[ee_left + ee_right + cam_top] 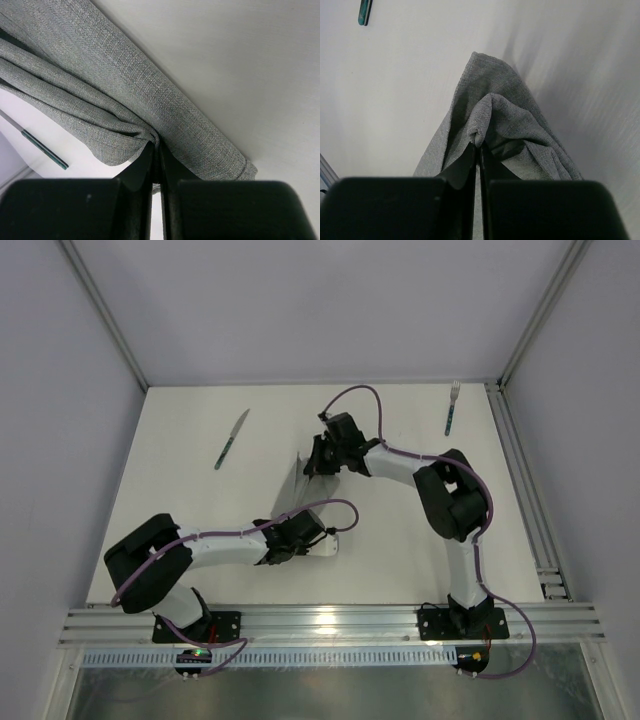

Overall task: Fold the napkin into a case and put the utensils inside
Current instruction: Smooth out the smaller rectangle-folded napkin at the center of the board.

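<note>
**Both tools grip the grey napkin [295, 485]**

Left tool [156, 152] and right tool [479, 150] each clamp a bunched fold, holding the napkin mid-surface [400, 560]. Knife [231, 439] lies far left, fork [452, 407] far right.

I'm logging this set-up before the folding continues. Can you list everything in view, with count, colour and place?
napkin: one, light grey, bunched mid-table, strung between the two end effectors
knife: one, silver blade and teal-green handle, on the table to the far left of the napkin, untouched
fork: one, silver tines and teal-blue handle, near the table's far right corner, untouched
table: one, white, under everything
rail: one, silver metal, along the near edge
left arm: one, white and black with a purple cable, reaching in from the near left
right arm: one, same colours, reaching in from the near right
left end effector: one, black, shut on the napkin's near end
right end effector: one, black, shut on the napkin's far end
</note>
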Controlling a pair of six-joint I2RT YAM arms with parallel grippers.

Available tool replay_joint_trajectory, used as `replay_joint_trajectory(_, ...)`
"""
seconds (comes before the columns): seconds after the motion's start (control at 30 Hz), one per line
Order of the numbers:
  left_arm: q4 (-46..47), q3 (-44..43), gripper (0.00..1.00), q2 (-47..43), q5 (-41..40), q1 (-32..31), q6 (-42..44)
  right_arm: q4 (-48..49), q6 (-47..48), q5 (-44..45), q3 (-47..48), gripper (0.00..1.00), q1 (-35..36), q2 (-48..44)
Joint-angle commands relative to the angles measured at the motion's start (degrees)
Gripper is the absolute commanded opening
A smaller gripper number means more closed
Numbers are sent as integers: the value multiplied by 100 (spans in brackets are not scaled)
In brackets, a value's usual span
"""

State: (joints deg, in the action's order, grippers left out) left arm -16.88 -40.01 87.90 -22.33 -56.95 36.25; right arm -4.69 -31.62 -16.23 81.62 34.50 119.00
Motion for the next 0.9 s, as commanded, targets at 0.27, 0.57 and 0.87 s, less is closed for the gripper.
replay_joint_trajectory(0.27,-570,81,27,-519,879,70,-469,1365,-125,-381,-1403,3,-216,-729)
replay_joint_trajectory(0.57,-922,177,14,-1020,1178,263,-426,1980,-380,-513,-1948,3,-251,-878)
replay_joint_trajectory(0.87,-254,538,2,-809,581,263,110,1805,-407,-584,-1975,58,-242,-1431)
